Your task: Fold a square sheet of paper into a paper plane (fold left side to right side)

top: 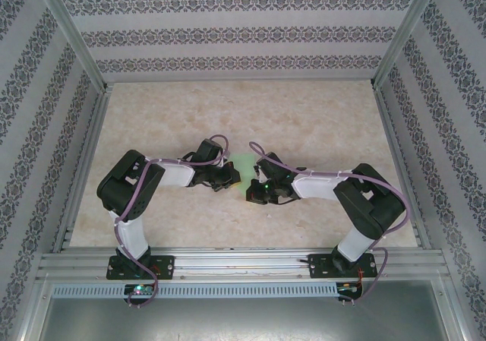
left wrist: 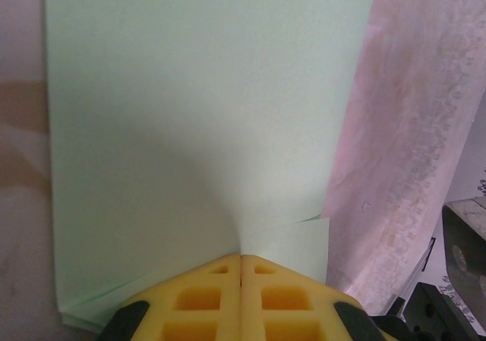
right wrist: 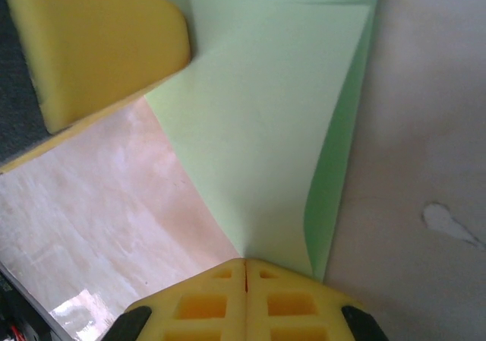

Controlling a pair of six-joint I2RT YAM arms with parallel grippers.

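Note:
The square sheet of paper is light green and lies between the two arms at mid-table. My left gripper meets it from the left and my right gripper from the right. In the left wrist view the paper spreads wide, with doubled layers at its lower left edge, and the left gripper is shut on its near edge. In the right wrist view the right gripper is shut on a corner of the paper, whose right edge curls over. A yellow left finger shows at the upper left.
The beige marbled tabletop is boxed in by patterned walls on three sides. Aluminium rails run along the near edge by the arm bases. Black parts of the right arm sit close to the paper.

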